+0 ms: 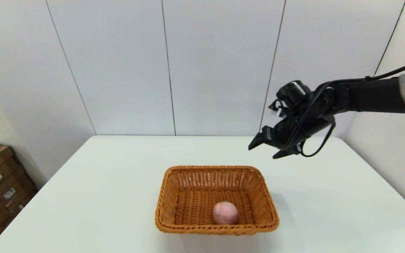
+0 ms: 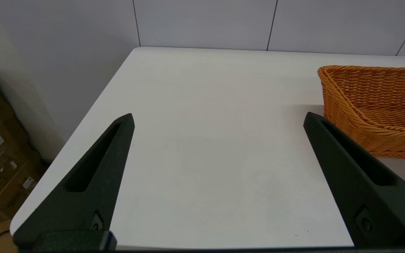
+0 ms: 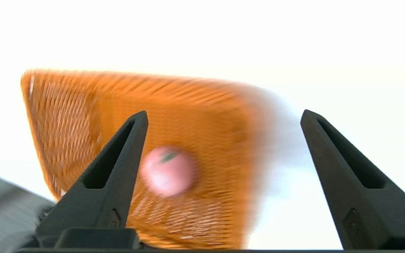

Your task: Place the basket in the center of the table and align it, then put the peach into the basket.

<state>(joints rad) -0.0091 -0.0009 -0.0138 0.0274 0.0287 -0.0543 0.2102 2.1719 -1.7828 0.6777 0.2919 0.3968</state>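
Worktop (image 1: pixel 93 196): white, rounded corners, wall panels behind it.

Basket (image 1: pixel 216 230): sits on the worktop near its middle, toward the near edge in the head view. Long axis runs left-right across the robot's front, sides roughly square to the worktop edges. Open side up, walls sloping outward to a braided rim.

Right arm: reaches in from the robot's right, held high above the worktop, forearm near level, wrist bent so the right gripper (image 1: pixel 261 150) points down and toward the robot's left. It hangs in the air above and behind the basket's far right corner, touching nothing. Jaws spread wide and empty; the right wrist view looks down between them into the basket, blurred.

Left gripper (image 2: pixel 218 119): high over bare worktop on the robot's left, the basket's corner just beside one finger in the left wrist view. Jaws wide apart, empty. Out of the head view.

Peach (image 1: pixel 225 213): lies on the basket floor, right of centre, against the near wall. Stem end faces roughly up in the right wrist view.
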